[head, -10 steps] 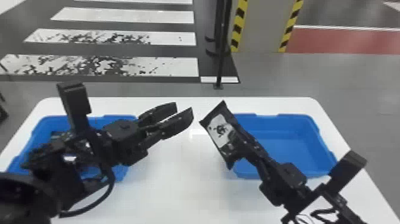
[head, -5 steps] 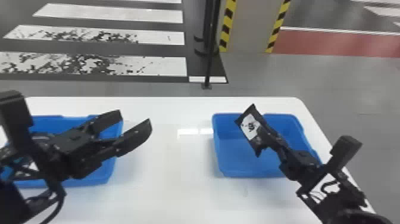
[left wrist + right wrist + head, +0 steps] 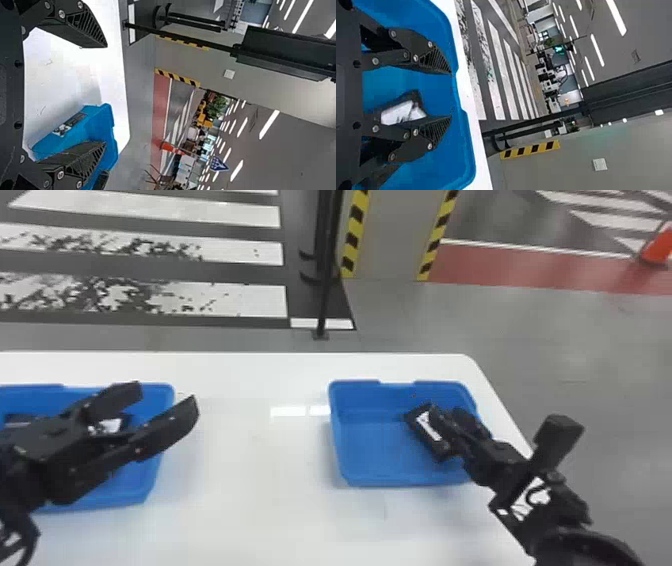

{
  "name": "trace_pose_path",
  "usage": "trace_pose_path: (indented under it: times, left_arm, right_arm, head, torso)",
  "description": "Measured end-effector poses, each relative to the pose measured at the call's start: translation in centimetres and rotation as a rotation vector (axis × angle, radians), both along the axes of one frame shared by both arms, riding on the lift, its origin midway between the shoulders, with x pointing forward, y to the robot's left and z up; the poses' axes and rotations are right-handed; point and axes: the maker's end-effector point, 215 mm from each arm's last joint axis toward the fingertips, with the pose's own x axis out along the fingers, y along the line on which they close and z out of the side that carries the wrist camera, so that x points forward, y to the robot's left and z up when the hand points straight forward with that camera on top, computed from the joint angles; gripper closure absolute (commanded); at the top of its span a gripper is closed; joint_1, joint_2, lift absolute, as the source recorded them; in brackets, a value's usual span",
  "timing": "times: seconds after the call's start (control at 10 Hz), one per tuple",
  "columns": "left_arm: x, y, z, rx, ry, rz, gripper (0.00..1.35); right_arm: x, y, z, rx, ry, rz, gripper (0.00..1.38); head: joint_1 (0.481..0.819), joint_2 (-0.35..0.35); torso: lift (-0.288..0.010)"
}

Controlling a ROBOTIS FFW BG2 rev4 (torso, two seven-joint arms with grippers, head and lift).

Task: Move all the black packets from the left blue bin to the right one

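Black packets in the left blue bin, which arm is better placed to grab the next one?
Left, I'd say. Its pincer is open and close to the left blue bin, where a black packet lies. The right pincer is across the table at the right blue bin.

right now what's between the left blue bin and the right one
In the head view, white tabletop with bright reflections; part of the left gripper juts over it beside the left blue bin.

Your left gripper [image 3: 167, 391], fingers wide apart, sits at head view left; your right gripper [image 3: 446, 414], fingers parted too, angles in from bottom right.
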Motion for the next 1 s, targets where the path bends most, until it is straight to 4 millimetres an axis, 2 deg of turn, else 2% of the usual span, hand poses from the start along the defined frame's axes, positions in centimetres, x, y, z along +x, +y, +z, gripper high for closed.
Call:
trace_pose_path:
  times: [0.1,0.3,0.4,0.5,0.7,0.8,1.0]
  left_arm:
    - [0.1,0.7,-0.3,0.014,0.004,0.016,0.19]
    - [0.6,2.9,-0.8,0.056,0.012,0.066,0.19]
    - [1.1,4.9,-1.0,0.090,0.019,0.111,0.19]
    - [1.6,7.3,-1.6,0.128,0.036,0.163,0.19]
    - [2.3,11.5,-3.8,0.182,0.121,0.249,0.19]
    - [3.1,12.9,-4.9,0.202,0.162,0.279,0.19]
    - [5.8,15.8,-6.9,0.225,0.212,0.342,0.20]
  right_arm:
    - [-1.0,0.2,0.5,-0.010,-0.013,-0.009,0.18]
    - [-4.7,1.7,3.4,-0.075,-0.071,-0.001,0.19]
    - [-6.8,3.2,5.4,-0.100,-0.115,0.007,0.19]
    - [-8.4,5.0,7.3,-0.109,-0.159,0.015,0.19]
    - [-10.5,9.0,9.6,-0.085,-0.220,0.040,0.19]
    - [-11.6,10.1,10.2,-0.068,-0.229,0.038,0.19]
    - [-13.8,10.9,11.4,-0.058,-0.222,0.014,0.20]
  head:
    - [0.695,-0.181]
    - [0.695,-0.143]
    - [0.695,-0.122]
    - [0.695,-0.070]
    - [0.695,0.049]
    - [0.695,0.087]
    - [0.695,0.127]
  torso:
    - [-0.140]
    - [-0.140]
    - [-0.140]
    - [-0.140]
    - [-0.140]
    - [-0.140]
    - [-0.140]
